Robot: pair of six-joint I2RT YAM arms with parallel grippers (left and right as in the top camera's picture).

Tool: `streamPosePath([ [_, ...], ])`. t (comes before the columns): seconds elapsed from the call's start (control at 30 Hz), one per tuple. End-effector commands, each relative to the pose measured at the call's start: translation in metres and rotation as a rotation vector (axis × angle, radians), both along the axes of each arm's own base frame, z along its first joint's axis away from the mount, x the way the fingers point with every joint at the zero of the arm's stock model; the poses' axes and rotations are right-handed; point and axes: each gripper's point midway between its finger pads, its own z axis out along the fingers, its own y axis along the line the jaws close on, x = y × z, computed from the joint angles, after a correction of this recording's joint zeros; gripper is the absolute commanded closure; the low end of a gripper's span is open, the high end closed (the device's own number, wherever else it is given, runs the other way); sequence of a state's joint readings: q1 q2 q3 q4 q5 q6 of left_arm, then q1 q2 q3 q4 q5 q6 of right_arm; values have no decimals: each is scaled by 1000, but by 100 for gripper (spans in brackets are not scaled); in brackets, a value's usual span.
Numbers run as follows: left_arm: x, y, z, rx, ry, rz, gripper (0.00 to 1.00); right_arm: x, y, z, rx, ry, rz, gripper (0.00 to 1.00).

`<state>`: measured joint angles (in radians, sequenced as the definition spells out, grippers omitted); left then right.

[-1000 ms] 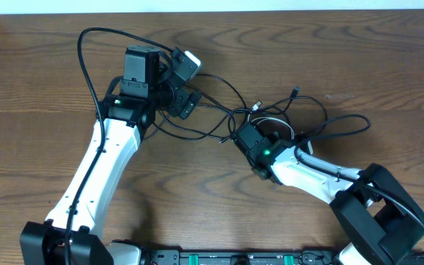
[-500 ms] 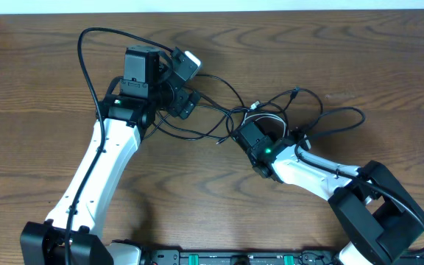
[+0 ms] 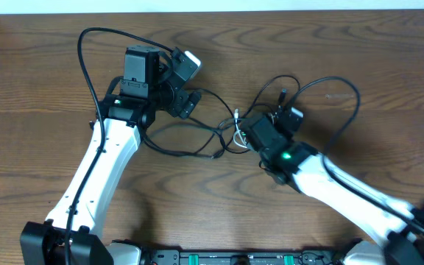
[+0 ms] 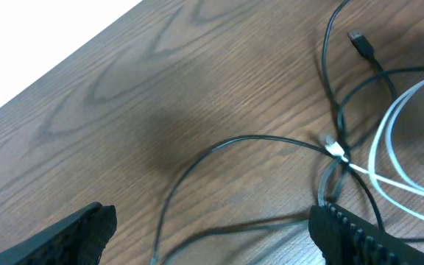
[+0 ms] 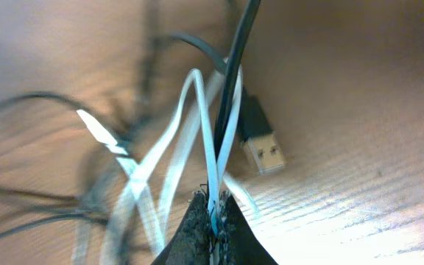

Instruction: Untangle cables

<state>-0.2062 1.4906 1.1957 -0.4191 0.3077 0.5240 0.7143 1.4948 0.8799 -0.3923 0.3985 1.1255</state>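
A tangle of thin black cables (image 3: 197, 136) and one white cable (image 3: 239, 132) lies mid-table. My right gripper (image 5: 213, 221) is shut on the white cable (image 5: 197, 125), with a black cable (image 5: 235, 59) and a USB plug (image 5: 260, 147) beside it; overhead it is at the knot (image 3: 247, 134). My left gripper (image 4: 212, 235) is open and empty above a black cable loop (image 4: 219, 151); the white cable (image 4: 389, 140) and a USB plug (image 4: 361, 43) lie to its right. Overhead it is left of the tangle (image 3: 186, 103).
Wooden table (image 3: 359, 59) with its far edge along the top. A thick black robot cable (image 3: 87, 59) arcs behind the left arm. A black cable loop (image 3: 344, 96) extends right of the right gripper.
The right gripper has risen and moved slightly toward the back with the white cable, dragging the tangle; the right-hand black loop has shifted toward the back. The left arm has not moved.
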Motion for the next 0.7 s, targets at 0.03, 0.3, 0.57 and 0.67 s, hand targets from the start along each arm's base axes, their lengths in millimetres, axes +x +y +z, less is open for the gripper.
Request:
streamPosePath([
  [0.03, 1, 3, -3, 11, 4, 7, 11, 2, -1, 47, -79, -126, 177, 99],
  [0.3, -1, 2, -4, 4, 19, 8, 14, -1, -1, 75, -44, -193, 199, 99],
  [0.57, -2, 3, -5, 5, 26, 8, 23, 1, 0, 107, -16, -278, 220, 99],
  [0.67, -2, 3, -5, 5, 26, 8, 21, 1, 2, 135, -3, -353, 253, 99],
])
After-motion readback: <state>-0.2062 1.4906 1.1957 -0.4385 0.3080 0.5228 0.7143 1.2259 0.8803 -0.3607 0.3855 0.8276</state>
